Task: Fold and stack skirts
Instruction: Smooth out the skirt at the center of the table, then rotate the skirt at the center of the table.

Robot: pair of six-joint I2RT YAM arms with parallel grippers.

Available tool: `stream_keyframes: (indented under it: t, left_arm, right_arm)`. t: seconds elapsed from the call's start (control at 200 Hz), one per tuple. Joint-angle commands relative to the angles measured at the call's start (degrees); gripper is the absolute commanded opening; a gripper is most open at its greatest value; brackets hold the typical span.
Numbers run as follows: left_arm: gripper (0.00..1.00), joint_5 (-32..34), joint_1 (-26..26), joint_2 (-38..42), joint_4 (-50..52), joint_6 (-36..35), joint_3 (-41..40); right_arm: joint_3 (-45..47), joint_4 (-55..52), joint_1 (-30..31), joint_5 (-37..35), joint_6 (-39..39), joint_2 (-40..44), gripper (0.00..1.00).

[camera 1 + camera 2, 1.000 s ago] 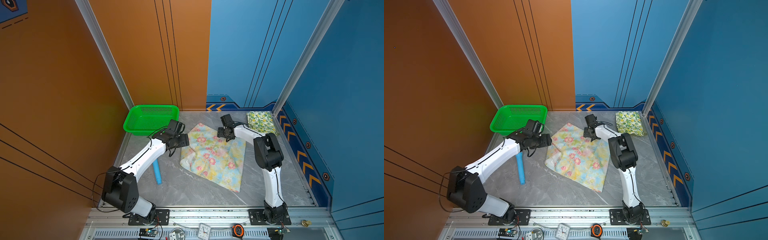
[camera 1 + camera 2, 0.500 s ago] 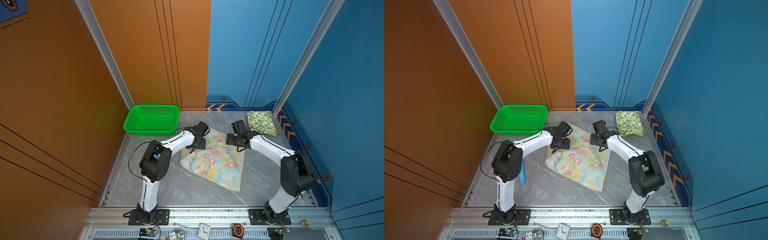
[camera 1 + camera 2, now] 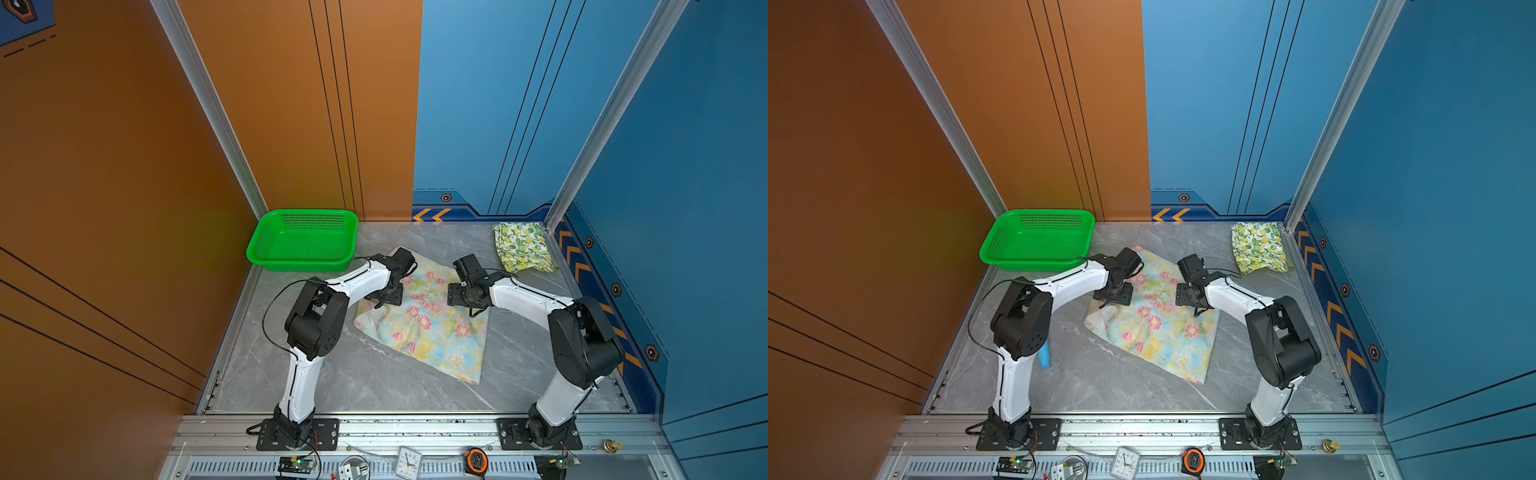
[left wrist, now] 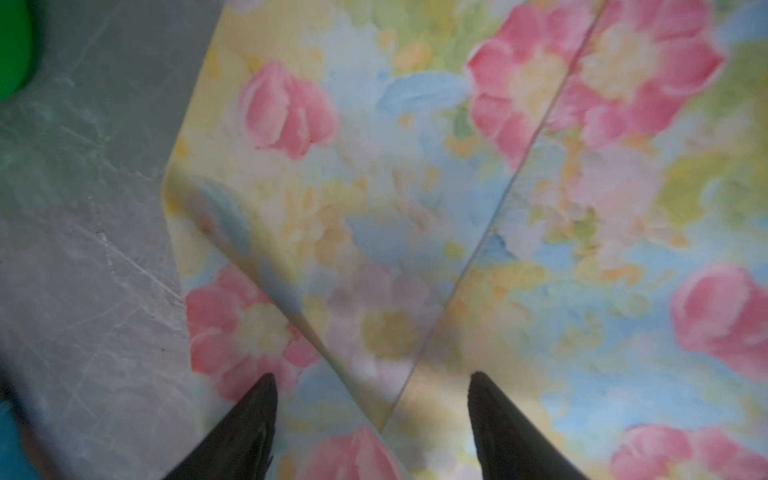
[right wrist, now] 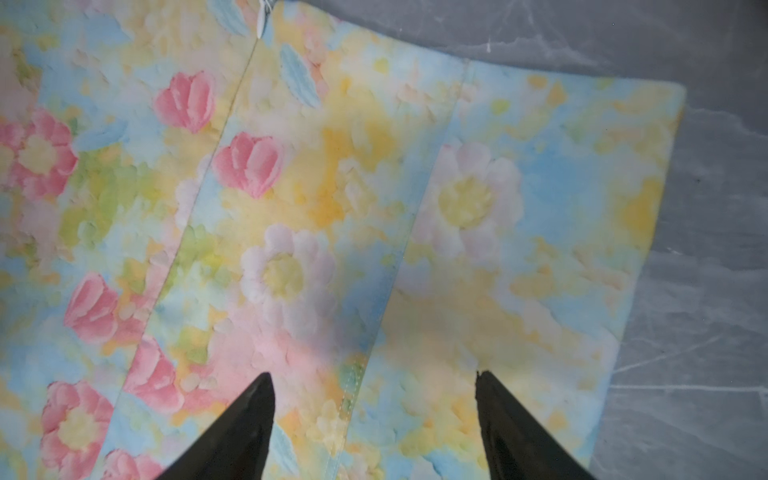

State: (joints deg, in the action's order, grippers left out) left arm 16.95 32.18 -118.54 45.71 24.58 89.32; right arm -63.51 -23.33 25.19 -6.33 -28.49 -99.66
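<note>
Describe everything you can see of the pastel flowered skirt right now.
The pastel skirt is thin, soft-looking cloth printed with pink flowers over yellow, blue and green. It lies spread out on the grey table, not yet folded, with straight seams running along it and a rumpled fold at the edge nearest the left arm. The left gripper and right gripper hang over its far end, both open. I cannot tell whether they touch it.

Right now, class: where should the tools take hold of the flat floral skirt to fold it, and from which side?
Probably its two side edges, from above. The floral skirt lies flat on the table, so only the borders offer a lip to pinch; the open left tool and right tool sit near them.
</note>
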Motion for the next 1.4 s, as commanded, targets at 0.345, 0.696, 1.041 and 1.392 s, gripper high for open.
stream_keyframes:
  t: [0.345,0.696,1.041,1.392]
  left_arm:
    - [0.74,1.9,-8.3,10.9,3.7,-2.5,-4.9]
    - [0.78,1.1,-4.1,6.7,1.8,-2.6,-2.1]
    - [0.78,-0.8,-3.4,3.8,0.6,-1.8,-4.0]
    - [0.78,-2.9,-2.7,5.3,0.3,-1.3,-5.0]
  right_arm:
    - [2.0,0.7,-3.3,-0.1,-0.8,2.5,0.77]
    - [7.8,2.3,-14.2,8.3,-6.1,7.6,0.75]
    - [12.4,7.2,-18.9,16.2,-8.3,6.5,0.69]
    - [12.8,13.2,-18.2,16.8,-9.7,2.6,0.23]
